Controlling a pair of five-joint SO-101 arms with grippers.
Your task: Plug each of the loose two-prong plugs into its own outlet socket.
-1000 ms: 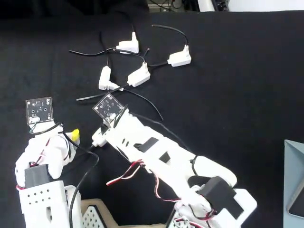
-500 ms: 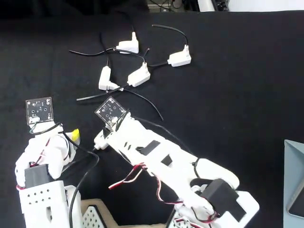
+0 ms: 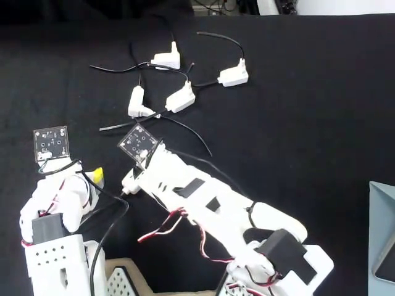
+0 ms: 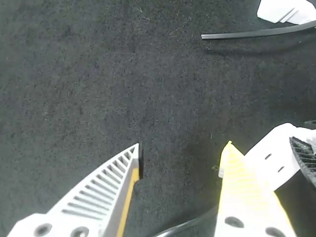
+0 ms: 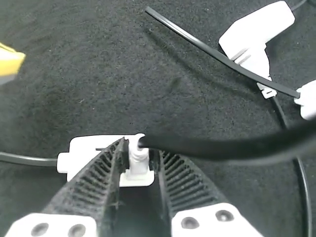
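My right gripper (image 5: 137,149) is shut on a white two-prong plug (image 5: 134,167) where its black cord (image 5: 222,147) comes out, low over the black table. In the high view this gripper (image 3: 133,176) and its plug (image 3: 126,182) sit left of centre. My left gripper (image 4: 182,158) stands open over bare table, just left of that plug (image 4: 274,153); its yellow fingertip (image 3: 97,176) is close by. Several white plugs already joined to their sockets lie farther back, among them plug (image 3: 166,60), plug (image 3: 233,75), plug (image 3: 181,98) and plug (image 3: 136,102).
Thin black cords (image 3: 185,132) trail from the joined plugs across the back of the table. A grey tray corner (image 3: 382,234) sits at the right edge. The black cloth (image 3: 308,123) to the right is open room.
The right arm has shifted a little back and then forward-left again with the plug in its grip. The left arm has stayed put.
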